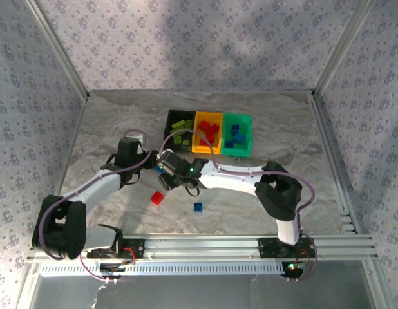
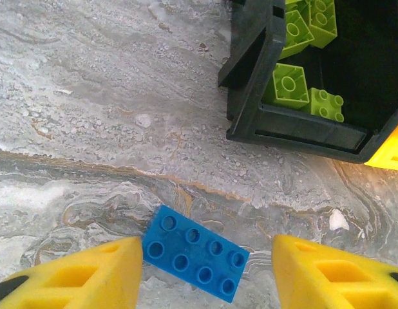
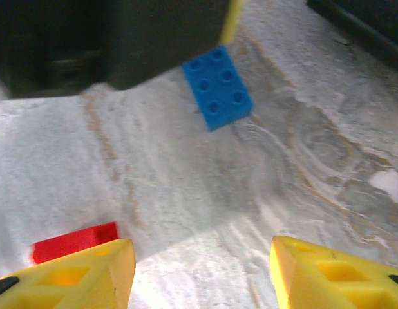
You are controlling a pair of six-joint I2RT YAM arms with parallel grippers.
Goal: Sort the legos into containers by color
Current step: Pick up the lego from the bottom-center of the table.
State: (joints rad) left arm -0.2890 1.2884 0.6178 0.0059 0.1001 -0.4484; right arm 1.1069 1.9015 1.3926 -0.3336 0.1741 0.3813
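The left gripper (image 2: pixel 202 273) stands open, its 2 yellow fingers either side of a blue brick (image 2: pixel 196 253) of 8 studs. That brick lies flat on the table, near the black bin's (image 2: pixel 295 125) corner. The bin holds lime bricks (image 2: pixel 289 85). The right gripper (image 3: pixel 202 273) is open too, holding nothing. 1 red brick (image 3: pixel 73 241) lies beside its left finger, farther from the black bin.

Blue 2x4 brick (image 2: pixel 196 262) flat on marbled table (image 2: pixel 89 129) between spread fingers (image 2: pixel 83 277) of left gripper (image 2: pixel 207 261), black bin (image 2: pixel 302 129) with lime green bricks (image 2: pixel 290 85) upper right.
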